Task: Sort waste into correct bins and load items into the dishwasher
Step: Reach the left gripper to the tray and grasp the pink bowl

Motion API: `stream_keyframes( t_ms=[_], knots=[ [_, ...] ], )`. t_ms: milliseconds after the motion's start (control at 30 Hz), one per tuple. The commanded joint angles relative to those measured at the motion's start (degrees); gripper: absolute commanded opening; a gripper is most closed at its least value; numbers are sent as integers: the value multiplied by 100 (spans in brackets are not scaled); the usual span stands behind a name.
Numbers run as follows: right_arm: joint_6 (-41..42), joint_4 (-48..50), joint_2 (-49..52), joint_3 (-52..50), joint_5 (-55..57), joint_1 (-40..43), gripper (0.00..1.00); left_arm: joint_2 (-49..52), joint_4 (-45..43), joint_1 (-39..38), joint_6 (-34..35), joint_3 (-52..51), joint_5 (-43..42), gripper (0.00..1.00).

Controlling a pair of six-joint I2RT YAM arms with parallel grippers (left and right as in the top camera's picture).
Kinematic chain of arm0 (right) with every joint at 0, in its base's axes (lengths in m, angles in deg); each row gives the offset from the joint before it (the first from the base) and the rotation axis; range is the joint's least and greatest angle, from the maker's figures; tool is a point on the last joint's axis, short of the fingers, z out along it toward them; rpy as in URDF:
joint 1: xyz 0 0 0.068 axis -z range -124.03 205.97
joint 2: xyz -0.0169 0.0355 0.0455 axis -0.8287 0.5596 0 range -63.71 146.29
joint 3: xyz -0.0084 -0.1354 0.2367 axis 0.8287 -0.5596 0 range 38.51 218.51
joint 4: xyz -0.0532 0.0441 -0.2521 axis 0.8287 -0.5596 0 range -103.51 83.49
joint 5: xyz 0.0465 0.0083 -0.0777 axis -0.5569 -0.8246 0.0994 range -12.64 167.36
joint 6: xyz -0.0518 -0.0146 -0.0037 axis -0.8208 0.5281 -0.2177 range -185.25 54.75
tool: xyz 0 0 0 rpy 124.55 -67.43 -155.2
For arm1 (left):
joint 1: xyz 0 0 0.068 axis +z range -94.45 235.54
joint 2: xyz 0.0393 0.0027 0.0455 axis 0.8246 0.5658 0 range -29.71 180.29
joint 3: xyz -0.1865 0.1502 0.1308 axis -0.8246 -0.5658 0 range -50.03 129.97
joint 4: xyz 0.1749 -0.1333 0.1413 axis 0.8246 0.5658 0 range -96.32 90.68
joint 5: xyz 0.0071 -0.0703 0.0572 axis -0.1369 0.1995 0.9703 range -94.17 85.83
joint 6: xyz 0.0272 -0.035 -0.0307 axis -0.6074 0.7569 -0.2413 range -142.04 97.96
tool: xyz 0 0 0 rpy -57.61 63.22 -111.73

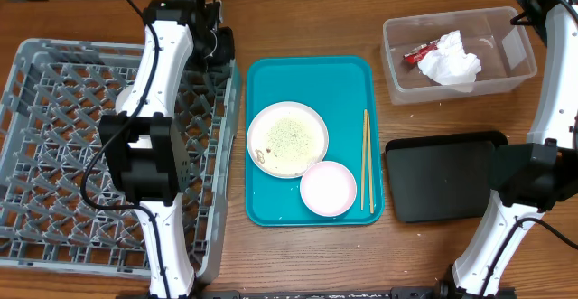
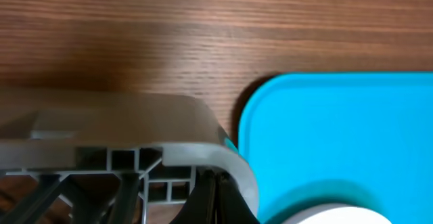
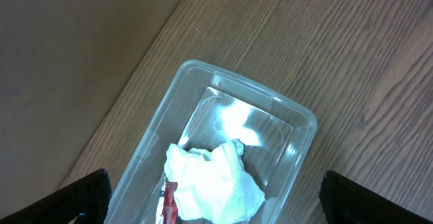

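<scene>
The plate lies flat against the left side of the teal tray, its face strewn with pale scraps. It looks stiff, glazed and slippery, likely breakable, so its rim on the side away from the bowl seems the only place to pinch it. It should be kept level until the loose scraps can be tipped out. The small bowl touches the plate's lower right edge; it looks light and would take a grip over its wall. The chopsticks lie side by side along the tray's right edge. They are thin, light and apt to roll, so they are best nipped across both at mid-length. Left of the tray is the rack, with the left arm stretched over it. The left jaws sit near the rack's far corner, and they are closed. To the right, on the desk, the black tray holds nothing that shows. Beyond it, the tub holds the napkin and wrapper. The right arm hangs above the tub, its jaws spread wide and grasping nothing.
</scene>
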Motion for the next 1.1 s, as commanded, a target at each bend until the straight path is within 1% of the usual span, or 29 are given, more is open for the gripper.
stream_keyframes(
  t_ms=[0, 333, 467, 500, 533, 567, 700, 733, 833, 867, 933, 1000, 1033, 1067],
  knots=[
    [46, 20, -151, 72, 35, -4, 100, -28, -111, -42, 184, -4, -28, 4],
    [46, 20, -151, 72, 35, -4, 100, -92, 90, -52, 155, 52, -44, 4],
    [46, 20, -151, 72, 37, -4, 100, -166, 470, 2, 160, 557, -26, 4],
    [46, 20, -151, 72, 37, -4, 100, -177, 610, 24, 160, 782, -24, 7],
    [46, 20, -151, 72, 37, -4, 100, -177, 737, 42, 160, 992, -24, 11],
    [46, 20, -151, 72, 35, -4, 100, -179, 901, 63, 160, 1248, -24, 18],
    [46, 20, -151, 72, 35, -4, 100, -179, 1552, 109, 162, 2076, -37, 61],
    [46, 20, -151, 72, 37, -4, 100, -179, 1768, 107, 160, 2271, -61, 66],
    [46, 20, -151, 72, 37, -4, 100, -181, 2490, 68, 160, 2726, -94, 69],
    [46, 20, -151, 72, 35, -4, 100, -181, 2675, 48, 160, 2804, -96, 72],
    [46, 20, -151, 72, 37, -4, 100, -181, 3165, -24, 151, 2929, -127, 83],
    [46, 20, -151, 72, 37, -4, 100, -181, 3613, -90, 33, 2964, -129, 84],
    [46, 17, -151, 72, 35, -4, 100, -181, 3700, -109, -52, 2959, -114, 85],
    [46, 20, -151, 72, 37, -4, 100, -181, 3700, -138, -129, 2933, -122, 99]
  ],
)
